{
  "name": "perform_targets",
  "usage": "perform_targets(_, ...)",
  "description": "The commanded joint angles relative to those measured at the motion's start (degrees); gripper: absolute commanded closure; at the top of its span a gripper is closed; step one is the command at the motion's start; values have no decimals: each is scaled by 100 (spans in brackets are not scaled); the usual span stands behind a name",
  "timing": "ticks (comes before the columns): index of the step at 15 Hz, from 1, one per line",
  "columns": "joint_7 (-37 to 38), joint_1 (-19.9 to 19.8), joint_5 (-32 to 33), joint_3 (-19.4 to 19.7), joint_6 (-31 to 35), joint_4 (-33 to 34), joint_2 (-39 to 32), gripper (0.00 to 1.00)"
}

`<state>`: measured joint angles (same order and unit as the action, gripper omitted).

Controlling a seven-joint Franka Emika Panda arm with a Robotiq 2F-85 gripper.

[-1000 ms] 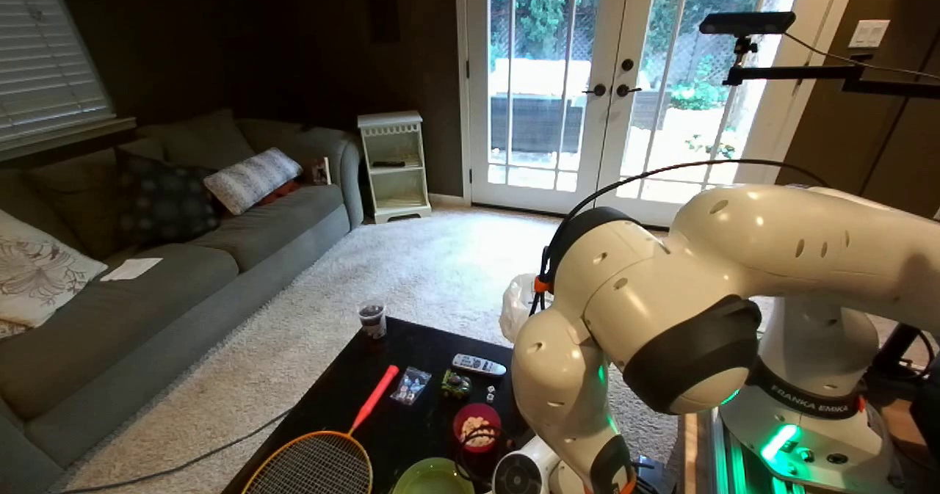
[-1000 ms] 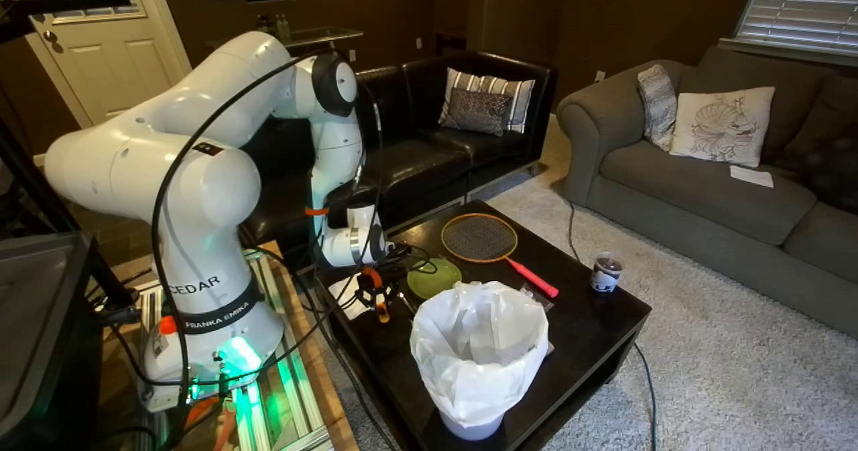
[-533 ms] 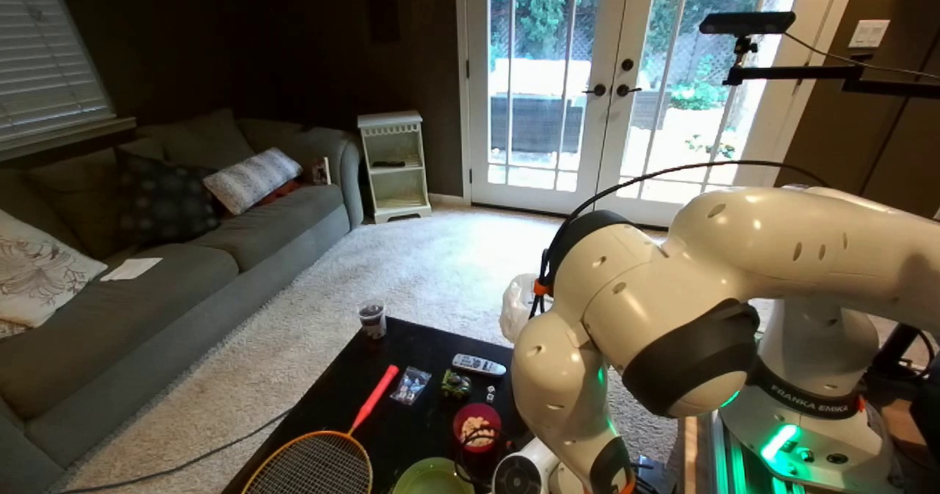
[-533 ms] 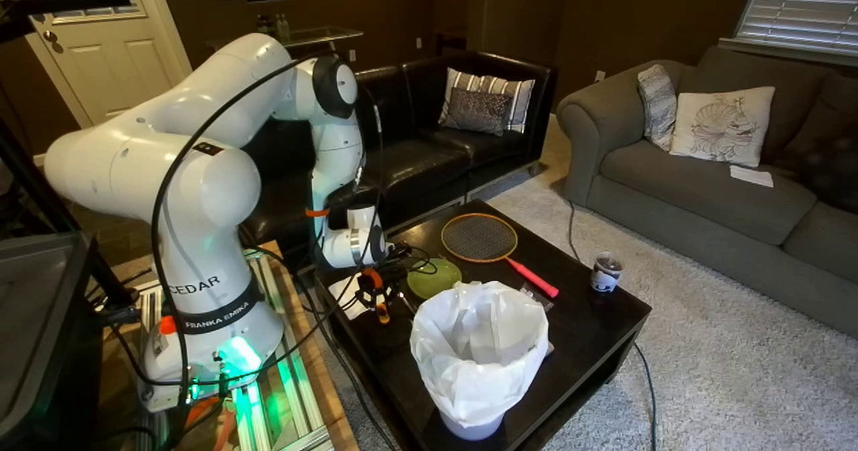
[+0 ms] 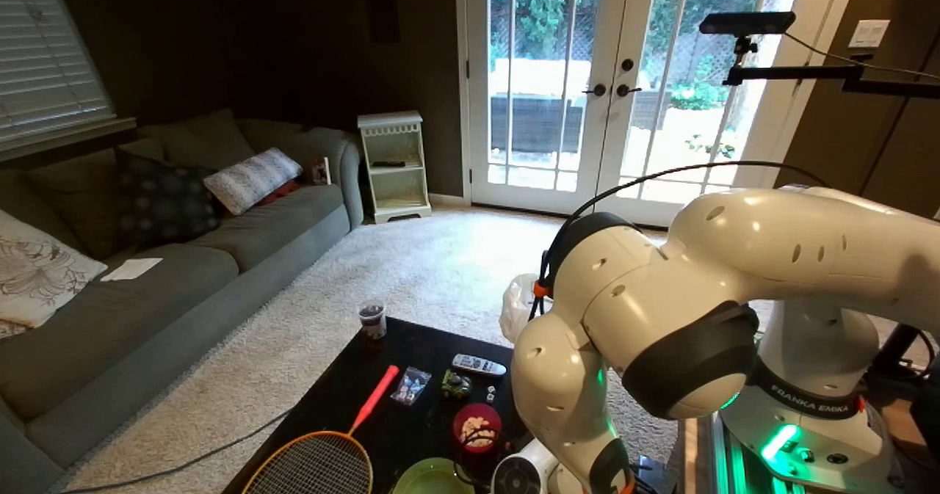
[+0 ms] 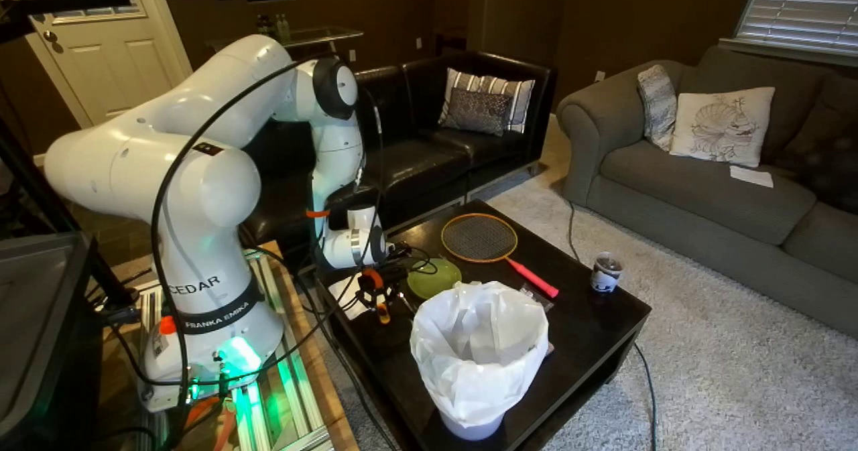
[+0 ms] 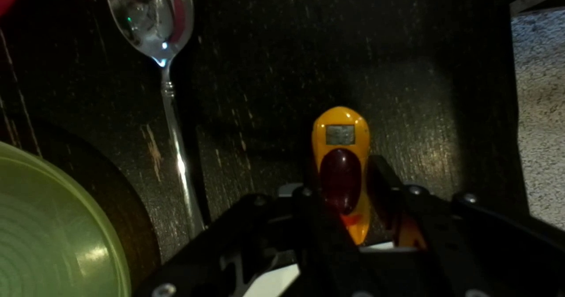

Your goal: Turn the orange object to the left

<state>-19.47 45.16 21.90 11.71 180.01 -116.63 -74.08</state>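
Observation:
The orange object is a small yellow-orange device with a grey window and a dark red oval. It lies with its broad end away from my gripper and its narrow end towards it. Its orange tip also shows in an exterior view. My gripper reaches low over the table with a finger close along each side of it, apparently touching. The jaws look shut on it. The left finger covers part of its lower left side. I cannot tell whether it rests on the table or is slightly raised.
A spoon and a green plate lie left in the wrist view. White paper lies beneath the gripper. A racket, lined bin and red bowl stand on the dark table. Cables hang round the wrist.
The upper arm has sunk by a very small amount in both exterior views. The gripper and the things on the table show no visible movement.

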Motion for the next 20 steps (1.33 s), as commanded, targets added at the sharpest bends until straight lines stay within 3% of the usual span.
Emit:
perform_targets(1,-9,-6,178,12,14,133,-120,92)
perform_targets(2,13,-60,145,-28,-42,123,-93,42)
perform_targets(3,-11,-90,163,-38,-6,108,-86,42)
perform_targets(8,19,-1,166,20,-6,-18,9,6)
perform_targets(10,89,149,141,104,-34,-142,113,0)
perform_targets(15,238,365,55,209,-196,-517,492,0)
perform_targets(20,522,276,1,115,-565,-1024,1202,0)
